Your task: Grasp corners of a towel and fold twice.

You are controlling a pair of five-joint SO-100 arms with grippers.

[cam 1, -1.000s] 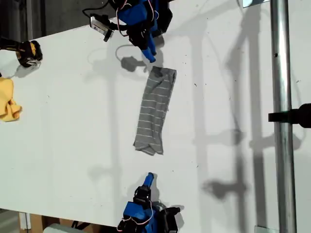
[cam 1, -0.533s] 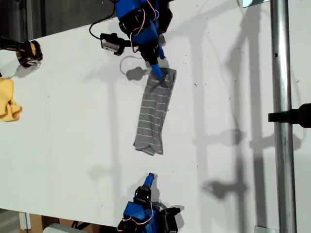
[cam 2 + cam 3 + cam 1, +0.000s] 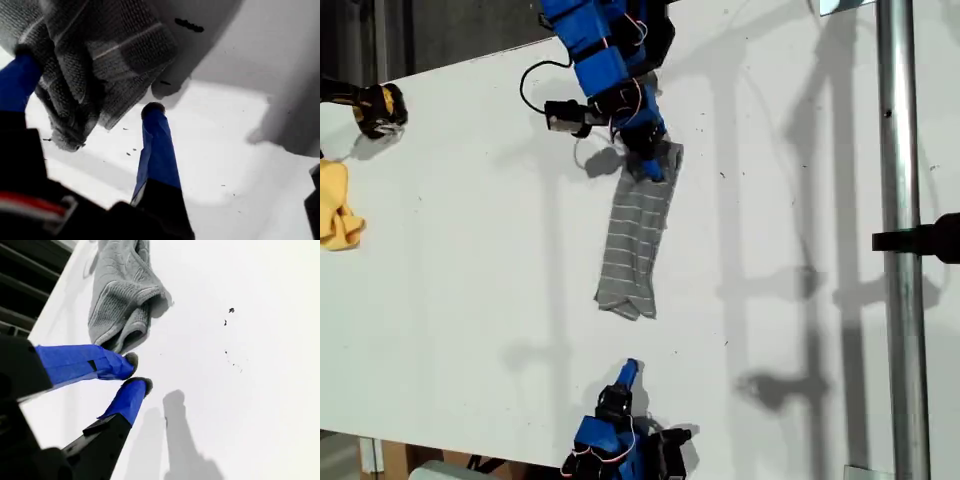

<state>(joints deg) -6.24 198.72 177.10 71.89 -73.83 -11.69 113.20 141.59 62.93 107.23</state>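
The towel [image 3: 638,235] lies folded into a long narrow grey striped strip in the middle of the white table [image 3: 470,300]. My first gripper [image 3: 648,165] is down at the strip's end near the top of the exterior view. It is open, with one finger on the cloth and the other finger [image 3: 155,140] on the table beside it, so the towel's [image 3: 110,45] bunched edge lies between them. My second gripper [image 3: 629,368] sits near the exterior view's bottom, a short way from the strip's other end [image 3: 122,295]. Its jaws [image 3: 136,374] are shut and hold nothing.
A yellow cloth [image 3: 338,205] lies at the exterior view's left edge, with a black and yellow object [image 3: 378,108] above it. A metal pole [image 3: 900,240] with a black clamp [image 3: 920,238] runs down the exterior view's right side.
My first gripper has come down from just beyond the towel's end onto that end, its arm reaching further over the table. The second arm and the towel have not moved.
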